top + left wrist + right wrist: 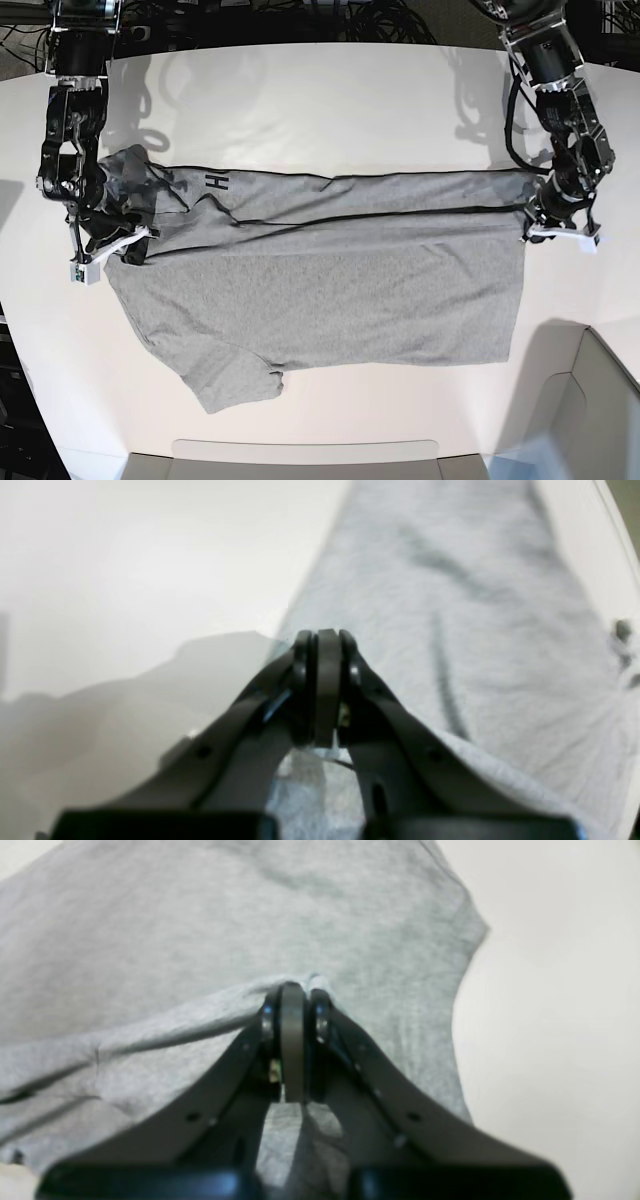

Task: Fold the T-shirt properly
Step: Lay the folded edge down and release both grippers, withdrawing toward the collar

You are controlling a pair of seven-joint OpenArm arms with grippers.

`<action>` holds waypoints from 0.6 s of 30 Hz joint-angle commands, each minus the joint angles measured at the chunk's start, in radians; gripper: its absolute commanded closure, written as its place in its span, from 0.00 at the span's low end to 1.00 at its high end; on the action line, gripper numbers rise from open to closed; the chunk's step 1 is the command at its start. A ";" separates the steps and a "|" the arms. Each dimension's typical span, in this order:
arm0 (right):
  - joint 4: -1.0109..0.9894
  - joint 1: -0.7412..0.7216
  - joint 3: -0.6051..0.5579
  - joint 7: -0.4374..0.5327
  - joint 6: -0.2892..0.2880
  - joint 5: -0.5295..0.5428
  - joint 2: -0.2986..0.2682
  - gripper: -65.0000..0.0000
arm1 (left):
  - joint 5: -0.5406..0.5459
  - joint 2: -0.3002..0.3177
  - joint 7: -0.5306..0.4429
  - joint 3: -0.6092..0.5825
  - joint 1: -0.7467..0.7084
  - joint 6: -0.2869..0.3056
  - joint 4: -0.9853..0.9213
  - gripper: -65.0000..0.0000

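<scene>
The heather-grey T-shirt (330, 290) lies spread across the white table, its upper part folded over along a long taut line. Black lettering (215, 183) shows near the top left. My right gripper (125, 245), at the shirt's left end, is shut on a pinched ridge of grey fabric (200, 1015); its jaws (292, 990) are closed. My left gripper (530, 225), at the shirt's right end, is shut on the shirt's edge, with its jaws (325, 637) closed and the cloth (450, 605) running off to the left. One sleeve (235, 375) sticks out at the lower left.
The white table (330, 100) has bare surface behind the shirt. A pale grey bin corner (585, 400) stands at the front right, and a flat light panel (305, 460) lies at the front edge. Cables hang behind the table's far edge.
</scene>
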State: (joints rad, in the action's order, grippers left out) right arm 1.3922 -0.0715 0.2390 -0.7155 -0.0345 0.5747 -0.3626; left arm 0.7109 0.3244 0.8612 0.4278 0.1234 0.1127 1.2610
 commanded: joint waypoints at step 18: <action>-0.133 -0.106 -0.013 0.078 -0.005 0.012 -0.011 1.00 | 0.003 0.074 -0.026 0.004 0.092 0.005 -0.111 1.00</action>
State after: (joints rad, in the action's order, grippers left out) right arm 1.2423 -0.1509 0.2192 -0.6678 -0.0380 0.5854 -0.3542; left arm 0.7105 0.3767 0.8604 0.4278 0.1963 0.1123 1.1328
